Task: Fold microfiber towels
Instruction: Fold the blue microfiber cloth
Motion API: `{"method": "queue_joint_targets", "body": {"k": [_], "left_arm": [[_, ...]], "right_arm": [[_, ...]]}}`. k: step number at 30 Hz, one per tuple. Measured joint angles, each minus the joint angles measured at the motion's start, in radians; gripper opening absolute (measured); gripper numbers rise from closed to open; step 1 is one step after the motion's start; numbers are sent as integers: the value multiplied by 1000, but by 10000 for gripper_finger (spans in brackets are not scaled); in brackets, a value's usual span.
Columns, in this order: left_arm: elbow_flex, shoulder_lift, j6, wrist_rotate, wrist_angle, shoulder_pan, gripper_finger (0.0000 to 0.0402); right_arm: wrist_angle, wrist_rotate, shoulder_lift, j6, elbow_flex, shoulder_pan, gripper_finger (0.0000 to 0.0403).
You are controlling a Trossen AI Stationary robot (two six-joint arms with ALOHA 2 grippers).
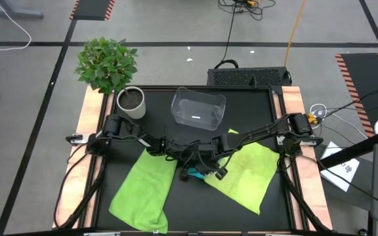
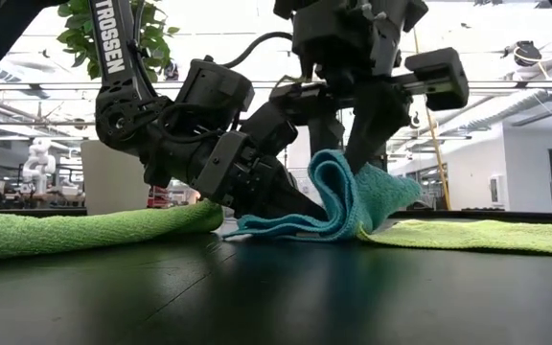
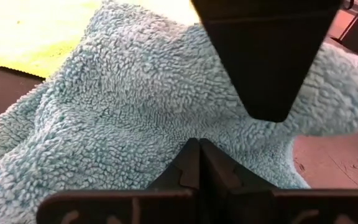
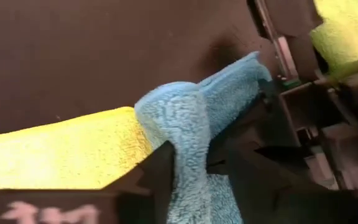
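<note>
Jaws astride blue towel [image 2: 353, 196] fold, left gripper [image 2: 300, 206] shut, towel mostly hidden overhead

The turquoise-blue towel [image 3: 117, 106] fills most of the left wrist view, its fuzzy pile rumpled and rising in a fold. The left tool [image 3: 197, 163] has its two dark fingers pressed together, tips meeting against the cloth; whether any fabric is pinched between them is hard to tell. A dark wedge-shaped part [image 3: 267, 56], probably of the other arm, presses into the towel beyond. A lime-green towel [image 3: 30, 31] lies behind, and bare tabletop [image 3: 340, 165] shows beside.
</note>
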Motion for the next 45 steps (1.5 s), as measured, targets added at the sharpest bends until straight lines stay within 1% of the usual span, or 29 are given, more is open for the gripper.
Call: {"method": "queue_joint_targets", "body": {"k": [3,6,11,14,18,21,25,26,30,33,35,39,45], "left_arm": [[0,0,0,0,0,0,5],[0,0,0,0,0,0,4],[0,0,-1,0,0,0,6],[0,0,-1,0,-1,-1,7],[0,0,0,0,-1,0,3],[0,0,2,1,-1,-1,8],[0,0,5,1,-1,-1,5],[0,0,6,1,-2,-1,3],[0,0,8,2,-2,0,9],[0,0,8,2,-2,0,5],[0,0,8,2,-2,0,3],[0,0,9,2,-2,0,10],[0,0,8,2,-5,5,6]], "right_arm": [[-16,19,0,14,0,1,183],[-32,88,-1,34,0,1,213],[-68,154,-35,94,-1,-2,241],[-98,161,-85,155,-1,0,244],[-93,167,-165,275,-14,-1,242],[-45,213,-231,386,-69,6,237],[78,291,-332,504,-227,19,236],[107,296,-358,521,-273,21,236],[161,370,-437,591,-445,22,236],[218,375,-453,616,-540,21,235],[231,373,-451,617,-576,27,235],[224,372,-436,598,-600,52,235],[230,369,-437,589,-602,151,235]]}}
